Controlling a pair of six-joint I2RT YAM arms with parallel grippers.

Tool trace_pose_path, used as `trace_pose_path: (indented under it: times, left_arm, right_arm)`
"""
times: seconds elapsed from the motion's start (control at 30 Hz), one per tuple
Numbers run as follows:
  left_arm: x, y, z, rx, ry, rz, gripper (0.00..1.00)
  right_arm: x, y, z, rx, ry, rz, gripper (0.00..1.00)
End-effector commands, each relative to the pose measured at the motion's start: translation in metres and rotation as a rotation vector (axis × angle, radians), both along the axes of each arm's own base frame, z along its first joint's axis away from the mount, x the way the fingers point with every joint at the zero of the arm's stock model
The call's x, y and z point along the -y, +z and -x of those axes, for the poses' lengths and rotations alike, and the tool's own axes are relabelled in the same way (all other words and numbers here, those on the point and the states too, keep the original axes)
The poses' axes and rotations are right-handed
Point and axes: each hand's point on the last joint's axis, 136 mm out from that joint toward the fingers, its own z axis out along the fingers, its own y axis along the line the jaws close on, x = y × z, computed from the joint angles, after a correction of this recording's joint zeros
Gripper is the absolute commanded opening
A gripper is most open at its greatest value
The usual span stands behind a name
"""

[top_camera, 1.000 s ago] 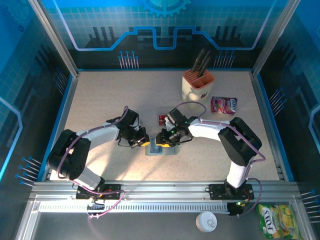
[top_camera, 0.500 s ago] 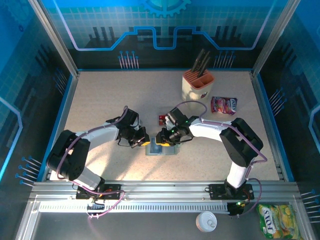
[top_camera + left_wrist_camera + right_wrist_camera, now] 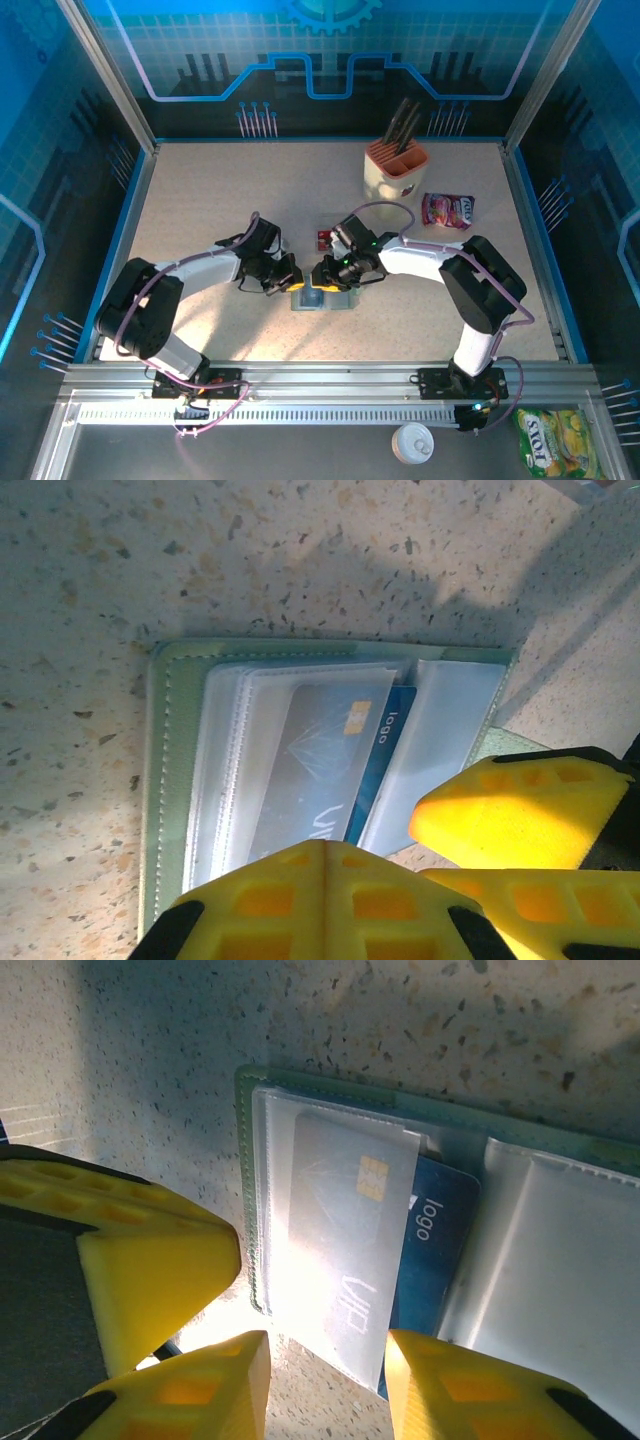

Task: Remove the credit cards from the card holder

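Although one red card (image 3: pixel 322 238) lies outside the card holder (image 3: pixel 165 780), two cards (image 3: pixel 345 1230) sit sleeved inside, with my left gripper (image 3: pixel 322 855) pressed together, right gripper (image 3: pixel 328 1355) spread.

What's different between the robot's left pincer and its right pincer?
The left pincer is shut, with its fingers pressed together; the right pincer has its fingers apart. Nothing sits between the left pincer's fingers, while the end of a clear card sleeve lies between the right pincer's fingers. Both are yellow, and both are down at the open card holder.
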Motion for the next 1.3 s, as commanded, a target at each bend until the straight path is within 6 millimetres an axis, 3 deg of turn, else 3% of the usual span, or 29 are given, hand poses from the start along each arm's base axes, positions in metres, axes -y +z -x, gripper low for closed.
trace_pose_path:
  times: [0.0,0.37,0.63,0.9,1.27]
  left_arm:
    - [-0.005,-0.013,0.008,-0.028,-0.023,-0.045,0.00]
    - [-0.007,-0.031,0.014,-0.071,-0.025,-0.051,0.00]
    - [-0.008,-0.034,0.016,-0.083,-0.028,-0.060,0.00]
    - [-0.009,-0.033,0.015,-0.081,-0.027,-0.057,0.00]
    - [-0.006,-0.022,0.009,-0.057,-0.024,-0.040,0.00]
  right_arm:
    - [-0.003,0.000,0.002,-0.010,-0.003,-0.028,0.37]
    - [-0.012,-0.017,0.003,-0.053,0.007,-0.043,0.36]
    - [0.003,-0.031,0.003,-0.058,-0.007,0.046,0.36]
    - [0.009,-0.028,-0.005,-0.039,-0.008,0.071,0.36]
    - [0.001,-0.021,-0.010,-0.021,0.016,0.042,0.36]
